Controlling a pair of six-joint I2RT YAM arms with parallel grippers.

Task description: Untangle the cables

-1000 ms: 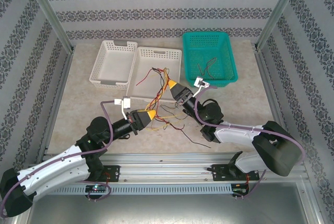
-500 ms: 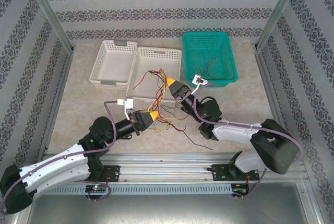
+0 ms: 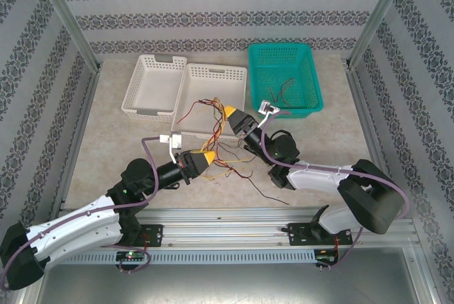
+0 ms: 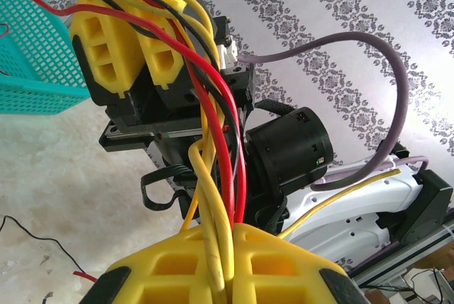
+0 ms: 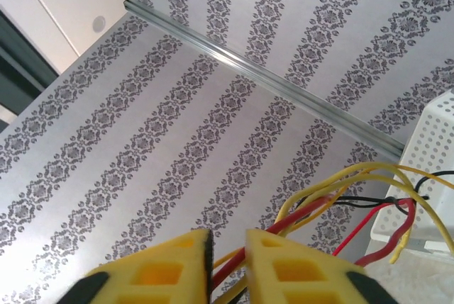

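Observation:
The cables [image 3: 225,128] are a tangle of thin yellow, red and black wires stretched between my two grippers over the front of a white basket. My left gripper [image 3: 210,156] is shut on a few yellow strands, pinched between its fingertips [image 4: 237,229]. Red and black cables [image 4: 225,141] run up from there to my right gripper [image 4: 138,35]. My right gripper [image 3: 228,110] has its jaws drawn in to a narrow gap [image 5: 227,237], with red and yellow cables [image 5: 333,205] caught in it. Loose ends [image 3: 237,166] trail on the table below.
Two white baskets [image 3: 154,111] [image 3: 213,70] stand at the back left. A green basket [image 3: 284,47] at the back right holds a few more thin wires [image 3: 278,91]. One black wire [image 3: 268,192] lies on the table near the right arm's base.
My right gripper's jaws have closed in on the cables and it has shifted slightly left. The left gripper held still, shut.

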